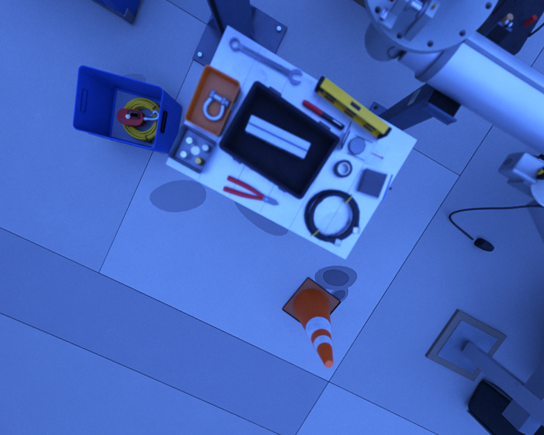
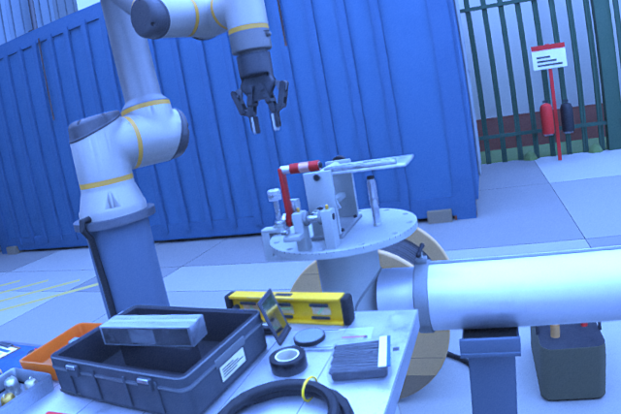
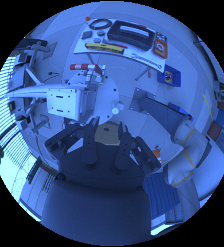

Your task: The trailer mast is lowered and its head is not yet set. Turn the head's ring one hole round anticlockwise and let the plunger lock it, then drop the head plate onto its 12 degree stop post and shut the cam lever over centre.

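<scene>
The head plate (image 2: 368,163) sits raised and nearly level above the round ring (image 2: 346,236) of the mast head. A stop post (image 2: 372,199) stands under the plate's right side. The red-and-white cam lever (image 2: 296,174) rises at the bracket's left. A plunger knob (image 3: 115,109) stands at the ring's edge. My gripper (image 2: 263,124) hangs open and empty well above and left of the head. In the wrist camera the plate (image 3: 61,102) lies ahead of my fingers (image 3: 106,130).
The lowered mast tube (image 2: 516,287) runs to the right of the head. A tool table (image 1: 288,140) stands in front with a black case (image 2: 160,354), a yellow level (image 2: 291,307) and a cable coil (image 1: 331,216). A traffic cone (image 1: 316,323) and a blue bin (image 1: 124,110) stand on the floor.
</scene>
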Tool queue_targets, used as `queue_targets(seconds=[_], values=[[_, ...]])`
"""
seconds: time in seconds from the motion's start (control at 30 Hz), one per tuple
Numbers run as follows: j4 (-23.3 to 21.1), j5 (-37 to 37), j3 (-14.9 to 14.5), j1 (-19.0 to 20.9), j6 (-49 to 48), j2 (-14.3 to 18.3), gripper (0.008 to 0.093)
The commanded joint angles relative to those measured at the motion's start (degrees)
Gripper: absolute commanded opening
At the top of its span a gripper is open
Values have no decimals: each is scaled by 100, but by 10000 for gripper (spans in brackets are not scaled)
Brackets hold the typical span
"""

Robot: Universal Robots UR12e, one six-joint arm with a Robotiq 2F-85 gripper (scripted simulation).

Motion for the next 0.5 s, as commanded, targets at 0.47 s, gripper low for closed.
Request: queue_targets(seconds=[0.47], values=[[-330,1,-894,915,1658,1221,500]])
